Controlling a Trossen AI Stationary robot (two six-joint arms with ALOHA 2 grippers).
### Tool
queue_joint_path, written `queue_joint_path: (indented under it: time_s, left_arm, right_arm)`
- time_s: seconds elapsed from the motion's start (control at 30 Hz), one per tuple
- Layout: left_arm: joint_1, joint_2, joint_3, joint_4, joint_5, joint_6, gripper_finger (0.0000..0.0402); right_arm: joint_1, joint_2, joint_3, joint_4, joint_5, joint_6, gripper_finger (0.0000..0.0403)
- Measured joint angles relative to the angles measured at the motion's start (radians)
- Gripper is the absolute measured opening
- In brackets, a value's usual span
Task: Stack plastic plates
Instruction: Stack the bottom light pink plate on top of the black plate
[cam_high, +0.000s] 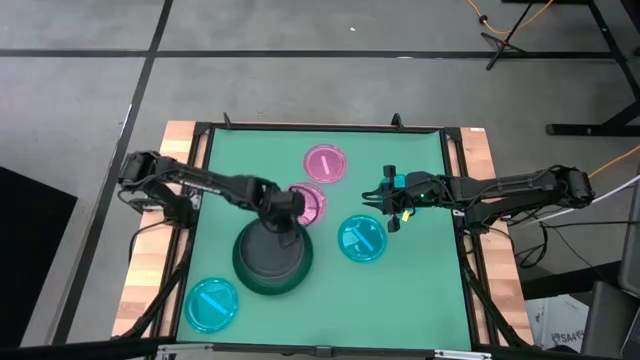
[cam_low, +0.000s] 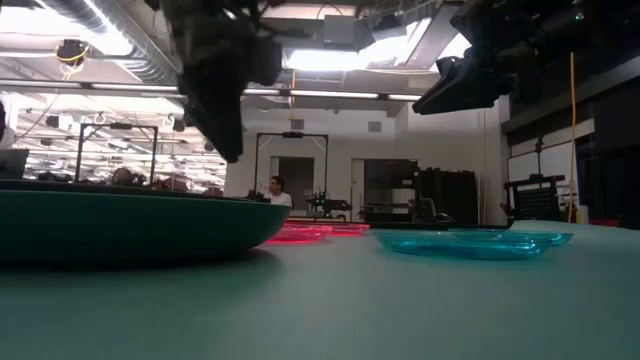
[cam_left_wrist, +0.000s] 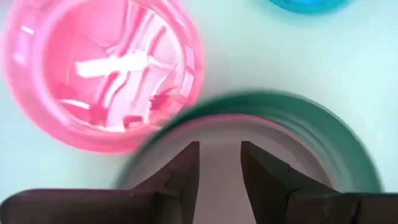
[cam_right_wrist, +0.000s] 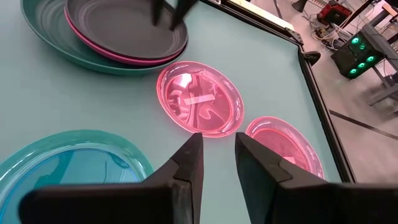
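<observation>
I have the left pincer (cam_high: 290, 212) hanging over the far rim of the stack (cam_high: 271, 257), which sits toward the near-left of the green worktop (cam_high: 420, 290). From the left wrist view its fingers (cam_left_wrist: 186, 171) stand a little apart with nothing between them, so I read it as narrowly open and empty. The stack is built big to small: the large green plate (cam_right_wrist: 50, 46) at the bottom, a medium pink plate (cam_right_wrist: 93, 51) nested in it, and a dark plate (cam_right_wrist: 124, 28) on top. That order makes sense, since each one settles inside the rim of the one below.

Just beside the stack, on its far right side, lies a small translucent pink plate (cam_high: 308, 203). It looks like the nearest loose piece, and I judge it the likely next pick, given where the left pincer hovers. A second small pink plate (cam_high: 325, 163) lies farther back. One cyan plate (cam_high: 361, 238) sits to the right of the stack, another cyan plate (cam_high: 212, 305) at the near-left corner.

The right pincer (cam_high: 385, 208) waits above the worktop between the cyan plate and the far pink one, its fingers (cam_right_wrist: 189, 165) narrowly parted and holding nothing.
</observation>
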Motion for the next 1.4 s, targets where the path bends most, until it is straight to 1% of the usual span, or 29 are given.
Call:
queue_joint_path:
  time_s: [0.17,0.33,0.47,0.77,1.1,1.23,1.4]
  left_arm:
    - [0.102,0.0,0.0,0.0,0.0,0.072,0.011]
    - [0.194,0.0,0.0,0.0,0.0,0.082,0.011]
    - [0.262,0.0,0.0,0.0,0.0,0.118,0.011]
    - [0.39,0.017,0.001,0.0,0.002,0.127,0.011]
    - [0.443,0.117,0.001,0.012,0.01,0.131,0.011]
    - [0.448,0.147,0.001,0.016,0.015,0.173,0.011]
    - [0.447,0.175,0.001,0.037,0.065,0.179,0.011]
  right_arm:
    - [0.0,0.0,0.0,0.0,0.0,0.0,0.0083]
    - [0.0,0.0,0.0,0.0,0.0,0.0,0.0083]
    - [0.0,0.0,0.0,0.0,0.0,0.0,0.0083]
    - [0.0,0.0,0.0,0.0,0.0,0.0,0.0083]
    - [0.0,0.0,0.0,-0.001,0.0,0.0,0.0083]
    - [0.0,0.0,0.0,-0.001,0.0,0.0,0.0083]
    - [0.0,0.0,0.0,-0.002,0.0,0.0,0.0083]
